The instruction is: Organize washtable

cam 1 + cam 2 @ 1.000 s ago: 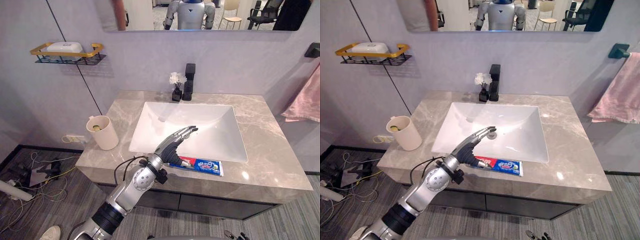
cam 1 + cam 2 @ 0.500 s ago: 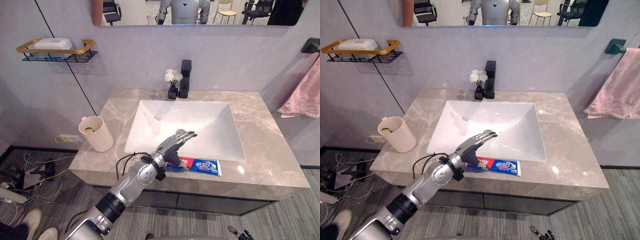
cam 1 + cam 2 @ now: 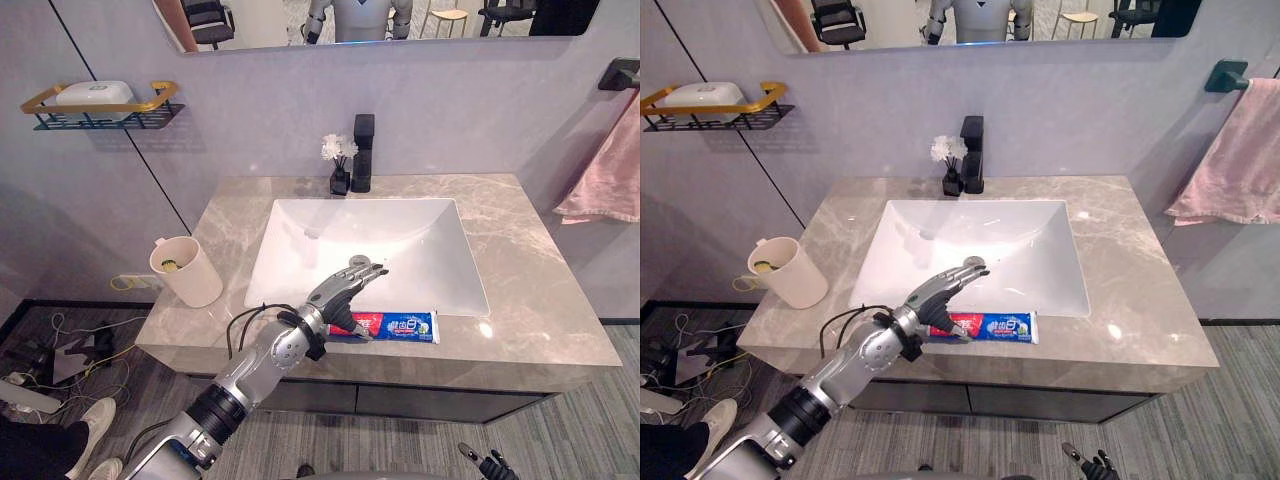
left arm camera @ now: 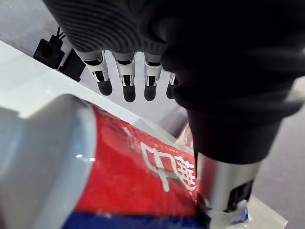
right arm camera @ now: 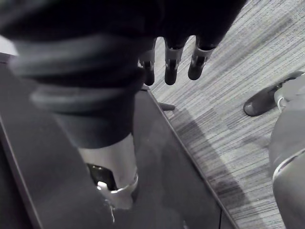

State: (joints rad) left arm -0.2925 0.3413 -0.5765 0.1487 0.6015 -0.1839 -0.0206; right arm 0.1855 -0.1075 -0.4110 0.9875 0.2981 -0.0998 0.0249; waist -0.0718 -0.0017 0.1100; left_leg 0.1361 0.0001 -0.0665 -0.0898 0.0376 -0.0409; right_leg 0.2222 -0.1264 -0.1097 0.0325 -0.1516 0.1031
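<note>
A red, white and blue toothpaste tube [image 3: 395,326] lies on the grey marble counter [image 3: 540,300] along the front rim of the white sink [image 3: 370,245]. My left hand [image 3: 345,290] hovers over the tube's left, capped end, open, with its fingers stretched straight out over the basin. In the left wrist view the tube [image 4: 143,176] lies right under the palm and the thumb [image 4: 224,191] comes down beside it; I cannot tell whether it touches. My right hand [image 5: 170,67] hangs open, low beside the dark cabinet and above the floor.
A cream cup [image 3: 187,271] stands at the counter's left edge. A black faucet [image 3: 362,152] and a small vase of white flowers [image 3: 338,165] stand behind the sink. A wall shelf [image 3: 98,103] holds a soap dish, a pink towel [image 3: 605,180] hangs right, and a person's shoe [image 3: 95,425] shows lower left.
The whole picture has shifted, so the camera has moved. My left hand stays over the tube's left end with its fingers straight, and the tube has not moved.
</note>
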